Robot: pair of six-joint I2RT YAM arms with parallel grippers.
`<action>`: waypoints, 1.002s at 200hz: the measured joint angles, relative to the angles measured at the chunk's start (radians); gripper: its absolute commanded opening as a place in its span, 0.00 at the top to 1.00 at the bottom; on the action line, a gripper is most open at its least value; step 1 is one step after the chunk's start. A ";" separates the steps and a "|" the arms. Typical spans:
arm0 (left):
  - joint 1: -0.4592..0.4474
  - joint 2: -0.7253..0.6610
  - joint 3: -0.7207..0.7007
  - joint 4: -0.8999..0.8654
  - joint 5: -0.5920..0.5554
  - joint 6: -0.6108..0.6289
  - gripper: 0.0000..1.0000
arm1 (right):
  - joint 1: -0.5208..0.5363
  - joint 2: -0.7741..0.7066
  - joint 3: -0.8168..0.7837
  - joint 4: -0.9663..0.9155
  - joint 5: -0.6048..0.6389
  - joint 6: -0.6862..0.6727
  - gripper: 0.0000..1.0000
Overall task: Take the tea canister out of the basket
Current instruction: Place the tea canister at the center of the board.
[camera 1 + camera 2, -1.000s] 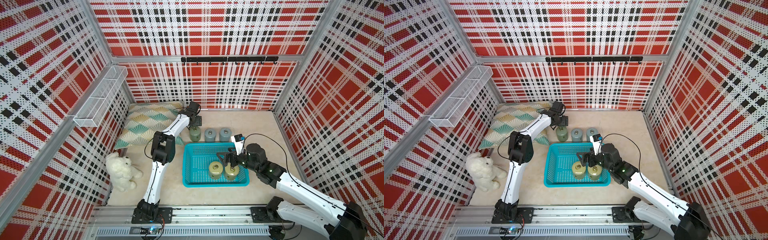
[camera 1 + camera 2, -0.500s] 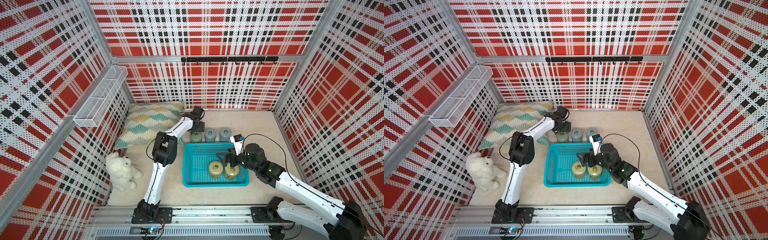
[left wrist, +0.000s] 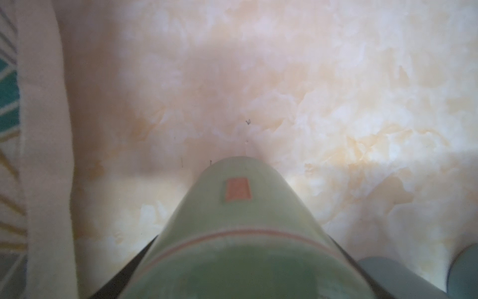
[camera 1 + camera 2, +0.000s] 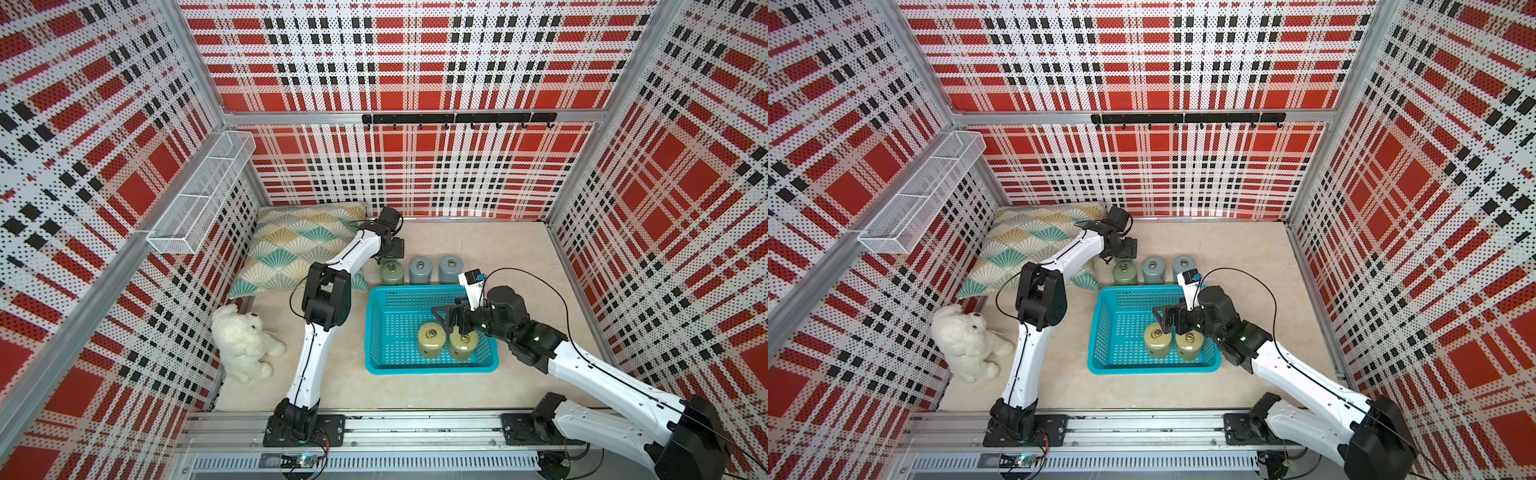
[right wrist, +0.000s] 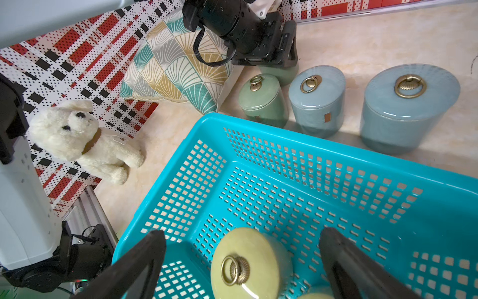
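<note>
1. My right pincer (image 4: 452,323) hangs empty above the rectangular turquoise perforated plastic basket (image 4: 428,370), with its jaws spread wide.
2. The round yellow-green ceramic tea canister with a brass ring on its lid (image 5: 248,264) stands upright on the basket floor, toward the front wall on my right side. In the right wrist view it sits framed between my jaws. An identical twin canister (image 4: 463,345) stands tight against it.
3. I judge that no finger will fit between the two. I should turn my wrist so the fingers come down on the tea canister's two free faces, across the line that joins the pair.
4. I should sink until the pads lie on the body, below the lid seam. A grip on the lid alone may lift only the lid. The glaze looks slick, so I should close squarely and firmly.
5. I should lift straight up until the base clears the rolled rim, and only then move sideways. A drag could tip the twin canister or catch the wall.
6. My left pincer (image 4: 386,259) stands over a pale green glazed canister (image 3: 240,233) on the beige marbled worktop (image 4: 498,249) behind the basket. Its fingers flank that canister closely, but I cannot tell whether they press on it. I should route my carry clear of that arm.
</note>
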 measured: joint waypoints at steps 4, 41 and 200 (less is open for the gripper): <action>0.000 0.004 0.003 0.000 0.001 0.002 0.28 | 0.000 0.001 0.000 0.000 0.000 0.000 0.00; -0.001 0.029 0.008 -0.002 0.013 0.006 0.28 | 0.000 0.006 0.008 -0.001 0.000 0.000 0.00; -0.001 0.030 0.024 -0.020 0.027 0.007 0.01 | 0.001 0.015 0.011 -0.002 0.000 0.000 0.00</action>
